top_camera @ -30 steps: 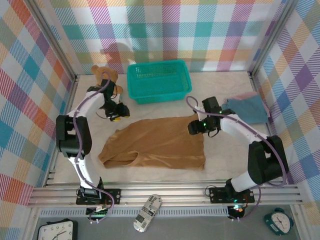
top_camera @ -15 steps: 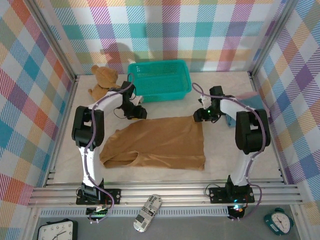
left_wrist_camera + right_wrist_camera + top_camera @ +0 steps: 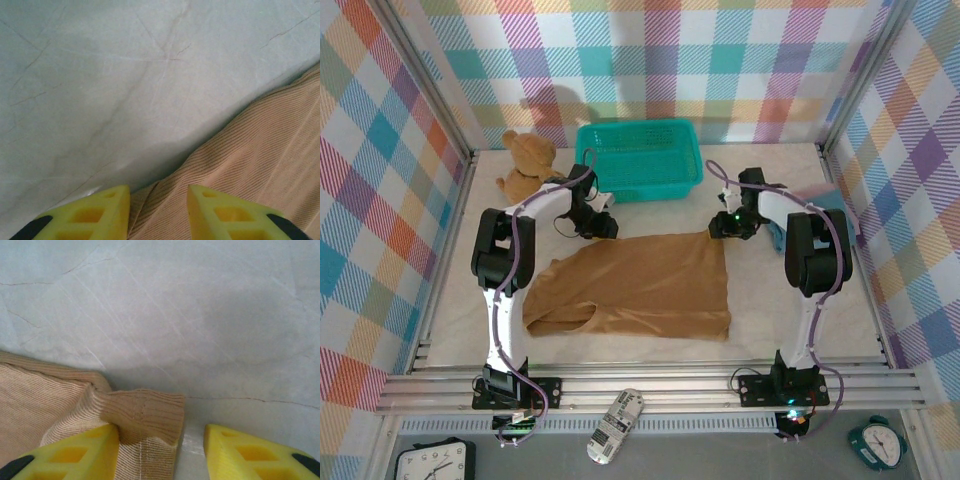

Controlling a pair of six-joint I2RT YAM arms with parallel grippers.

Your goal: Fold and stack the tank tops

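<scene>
The ochre tank top (image 3: 640, 285) lies flat on the table (image 3: 800, 300). The left end effector (image 3: 157, 202), narrowly parted, straddles the top's far edge. The right end effector (image 3: 161, 442), parted wider, straddles a folded corner.

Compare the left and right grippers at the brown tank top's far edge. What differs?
The left gripper works the left part of the brown tank top's far edge; the right gripper is at its far-right corner. The left gripper straddles a flat ribbed edge; the right gripper has a curled-over corner flap beside one finger. The right gripper's gap looks wider than the left's. Shared: both are low over the table, open, not clamped on cloth.
</scene>
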